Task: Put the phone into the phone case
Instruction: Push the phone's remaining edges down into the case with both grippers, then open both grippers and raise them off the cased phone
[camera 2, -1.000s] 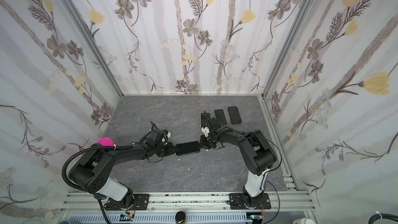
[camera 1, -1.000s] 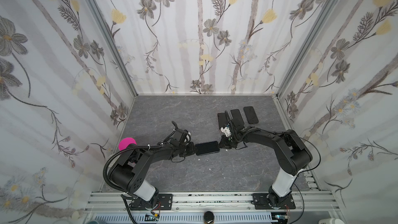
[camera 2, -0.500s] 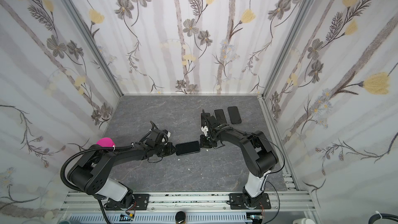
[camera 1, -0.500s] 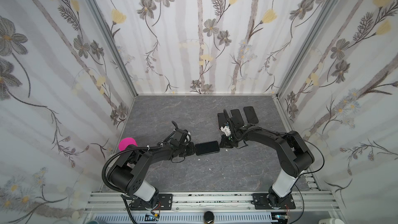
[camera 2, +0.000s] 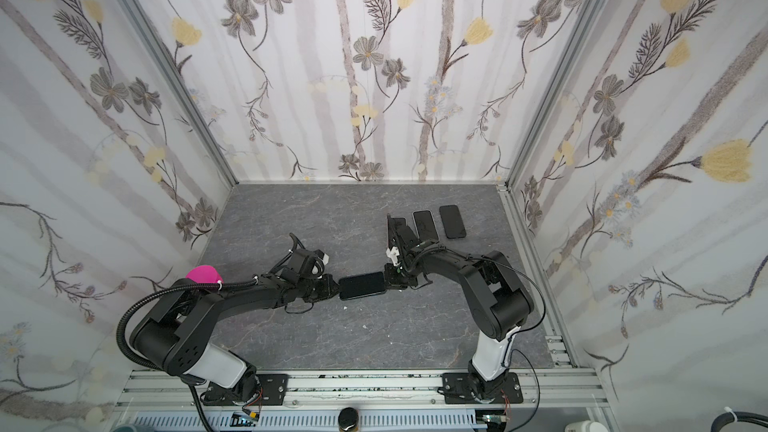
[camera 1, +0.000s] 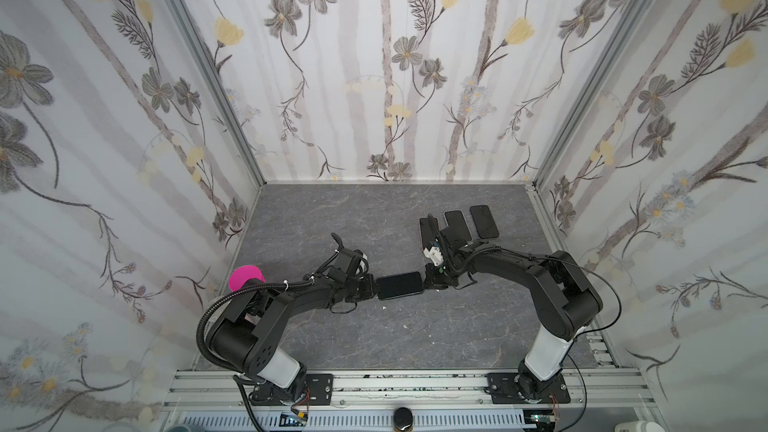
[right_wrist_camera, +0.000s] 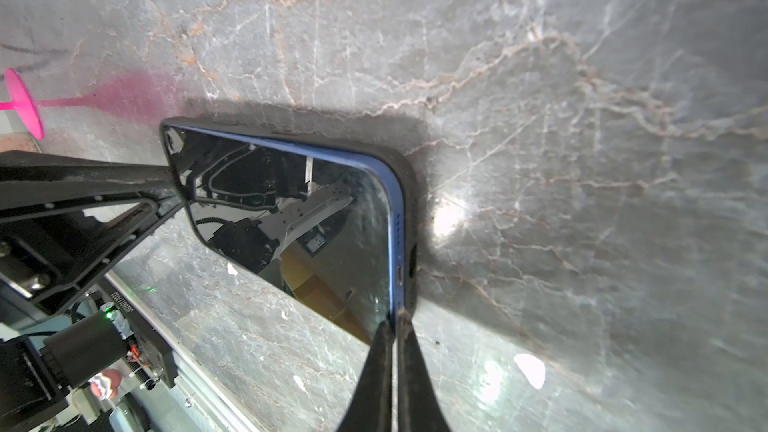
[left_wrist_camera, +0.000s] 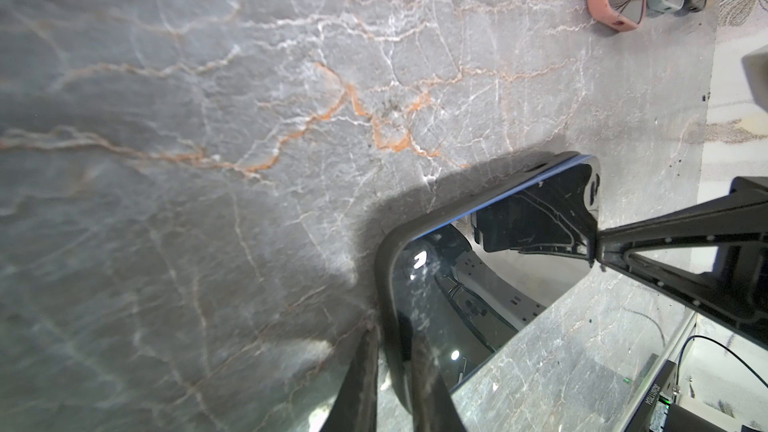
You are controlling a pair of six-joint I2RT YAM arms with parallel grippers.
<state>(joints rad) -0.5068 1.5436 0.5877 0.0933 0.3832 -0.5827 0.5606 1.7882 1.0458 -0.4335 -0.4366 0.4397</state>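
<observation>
Grey veined tabletop (camera 1: pixel 332 338) is lying under both arms, and flowered walls (camera 1: pixel 374 56) are standing around it. Near the middle, the left gripper (camera 1: pixel 371 287) is clamping one short end of the black phone case (left_wrist_camera: pixel 384 268). In the left wrist view its two fingers (left_wrist_camera: pixel 361 367) are standing on either side of the case rim, one outside it and one over the glass. The right gripper (right_wrist_camera: pixel 392 324) is pinched fully closed with nothing between its jaws. Its tip is touching the opposite short end, where the blue frame of the phone (right_wrist_camera: pixel 307 218) is meeting the case rim.

In both top views the phone is lying flat and screen up inside the case, between the two grippers. The left gripper is sitting at 9 o'clock from it and the right one at 3 o'clock. Whether the phone is sitting fully down in the case, I cannot tell.

Farther out, at 1 o'clock from the phone, three other phones (camera 1: pixel 484 221) are lying in a row near the back wall. A pink object (camera 1: pixel 245 278) is showing at 9 o'clock, beside the left arm.
</observation>
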